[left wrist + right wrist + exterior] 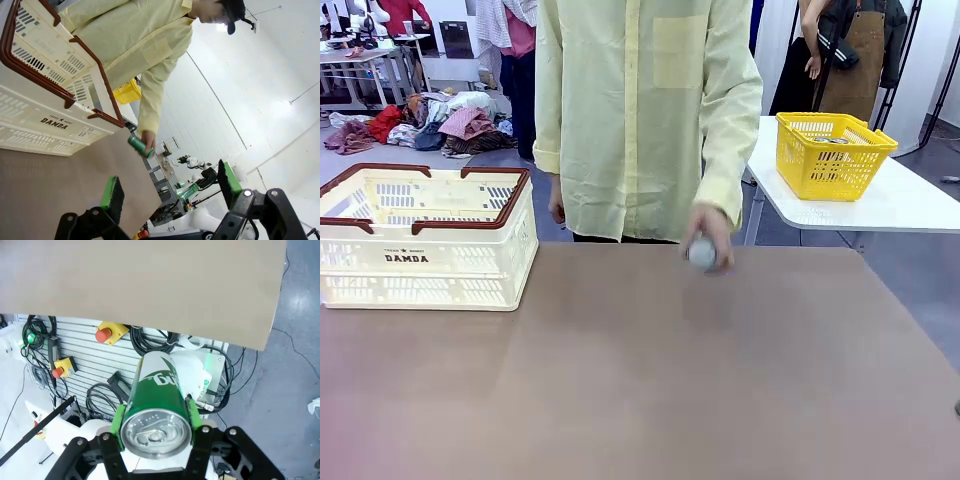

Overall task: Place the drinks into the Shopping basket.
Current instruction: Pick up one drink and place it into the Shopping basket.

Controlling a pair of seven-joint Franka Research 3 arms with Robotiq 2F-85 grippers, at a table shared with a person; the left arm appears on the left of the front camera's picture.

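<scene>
My right gripper (156,416) is shut on a green drink can (159,385) with white marks, its silver top facing the camera. Off beside the table, that same can (189,190) shows small and far between my left fingers. My left gripper (170,189) hangs open with nothing between its green pads (111,193). At the far side a person's hand holds another green can (139,145), seen end-on as a silver top (701,252) just above the table. The cream Shopping basket (470,262) with brown handles stands at the table's far left, and its lattice wall (35,107) fills the left wrist view's upper left.
The brown tabletop (650,380) spreads wide in front of basket and person. A smaller yellow basket (832,155) sits on a white side table at the back right. Under the table's edge (150,332) are cables and red stop buttons (104,334).
</scene>
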